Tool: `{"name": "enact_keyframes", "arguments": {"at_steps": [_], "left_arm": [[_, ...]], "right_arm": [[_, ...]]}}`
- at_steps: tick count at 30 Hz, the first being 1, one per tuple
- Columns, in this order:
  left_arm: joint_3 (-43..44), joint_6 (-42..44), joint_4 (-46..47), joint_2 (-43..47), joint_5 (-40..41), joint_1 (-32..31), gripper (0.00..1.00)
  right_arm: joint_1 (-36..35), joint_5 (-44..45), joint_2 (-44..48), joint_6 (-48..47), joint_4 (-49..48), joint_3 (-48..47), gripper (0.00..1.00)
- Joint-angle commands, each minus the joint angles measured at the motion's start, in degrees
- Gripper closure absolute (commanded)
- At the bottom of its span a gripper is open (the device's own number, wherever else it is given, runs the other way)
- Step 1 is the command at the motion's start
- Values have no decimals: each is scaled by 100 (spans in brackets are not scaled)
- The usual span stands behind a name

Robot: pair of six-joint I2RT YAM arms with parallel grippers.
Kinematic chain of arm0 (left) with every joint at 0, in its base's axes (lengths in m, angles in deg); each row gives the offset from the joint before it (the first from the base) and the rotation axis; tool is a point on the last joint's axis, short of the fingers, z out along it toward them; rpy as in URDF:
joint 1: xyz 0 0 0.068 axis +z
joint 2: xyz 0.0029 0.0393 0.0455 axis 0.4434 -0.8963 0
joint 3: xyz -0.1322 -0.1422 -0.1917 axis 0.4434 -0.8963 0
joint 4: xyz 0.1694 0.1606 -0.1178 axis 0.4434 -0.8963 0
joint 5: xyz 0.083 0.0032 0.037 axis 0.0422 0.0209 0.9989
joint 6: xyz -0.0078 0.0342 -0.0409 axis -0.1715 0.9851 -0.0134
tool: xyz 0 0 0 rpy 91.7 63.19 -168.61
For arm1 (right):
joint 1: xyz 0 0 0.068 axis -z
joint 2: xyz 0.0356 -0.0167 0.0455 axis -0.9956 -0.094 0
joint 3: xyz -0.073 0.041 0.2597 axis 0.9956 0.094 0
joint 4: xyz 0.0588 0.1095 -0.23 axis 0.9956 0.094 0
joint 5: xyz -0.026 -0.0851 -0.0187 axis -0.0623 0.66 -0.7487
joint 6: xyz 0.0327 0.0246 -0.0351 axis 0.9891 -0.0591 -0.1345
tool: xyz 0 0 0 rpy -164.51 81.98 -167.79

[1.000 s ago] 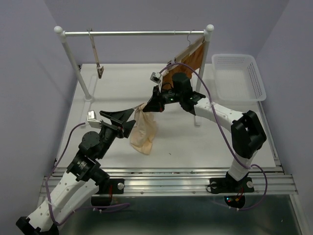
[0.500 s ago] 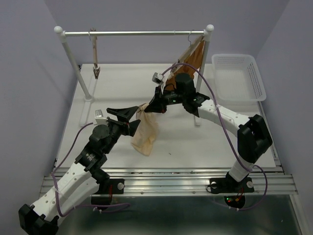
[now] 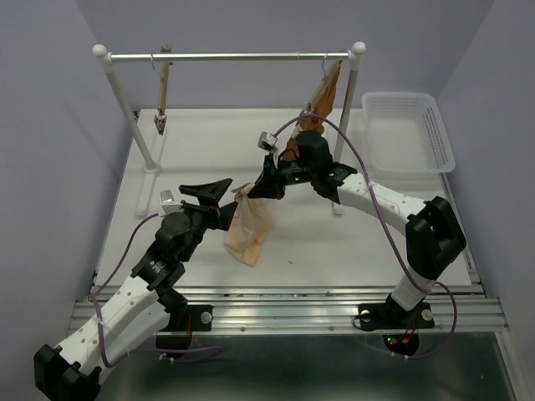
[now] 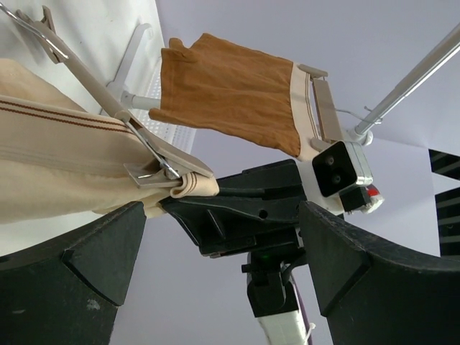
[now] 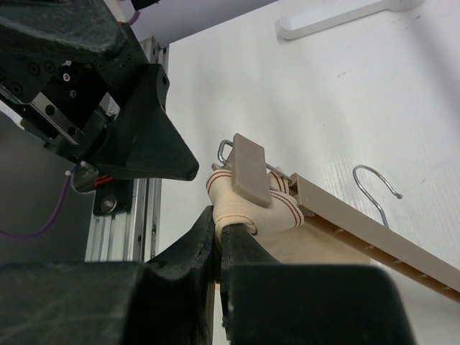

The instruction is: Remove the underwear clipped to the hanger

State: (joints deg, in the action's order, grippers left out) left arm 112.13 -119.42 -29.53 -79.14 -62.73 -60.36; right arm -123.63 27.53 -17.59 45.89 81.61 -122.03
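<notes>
Two jobs are meeting at the clip (image 5: 248, 169) of the hanger (image 5: 374, 233): the right gripper (image 5: 218, 231) is pinching the underwear (image 3: 249, 225) just below it, presumably for tension, while the left gripper (image 3: 230, 200) is hovering beside it, wide open and empty.

Underwear (image 3: 251, 230) mid-table between left gripper (image 3: 229, 199) and right gripper (image 3: 252, 188), rail (image 3: 234, 57) behind, garment (image 3: 324, 96) on its right end, basket (image 3: 399, 95) far right

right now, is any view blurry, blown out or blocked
Top external: sharp and evenly lit, underwear clearly seen. Left wrist: clip crisp, the left tool's fingers dark and soft at the bottom. Right wrist: the right tool's fingers a dark blur below; table bright, not blown out.
</notes>
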Motion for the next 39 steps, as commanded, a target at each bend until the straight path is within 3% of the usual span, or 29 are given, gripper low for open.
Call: {"name": "enact_keyframes", "arguments": {"at_steps": [1,20,25,39], "left_arm": [[-102,-111,425,-108,18,29,1],[-419,-313,1208,-636,-61,222,2],[-410,-287,1322,-671,-87,328,8],[-446,-287,1639,-1092,-685,407,11]], "right_arm": [[-105,58,297,-123,-261,-12,99],[-105,-127,253,-448,29,-91,99],[-157,-171,227,-597,196,-126,99],[-211,14,148,-738,214,-91,99]]}}
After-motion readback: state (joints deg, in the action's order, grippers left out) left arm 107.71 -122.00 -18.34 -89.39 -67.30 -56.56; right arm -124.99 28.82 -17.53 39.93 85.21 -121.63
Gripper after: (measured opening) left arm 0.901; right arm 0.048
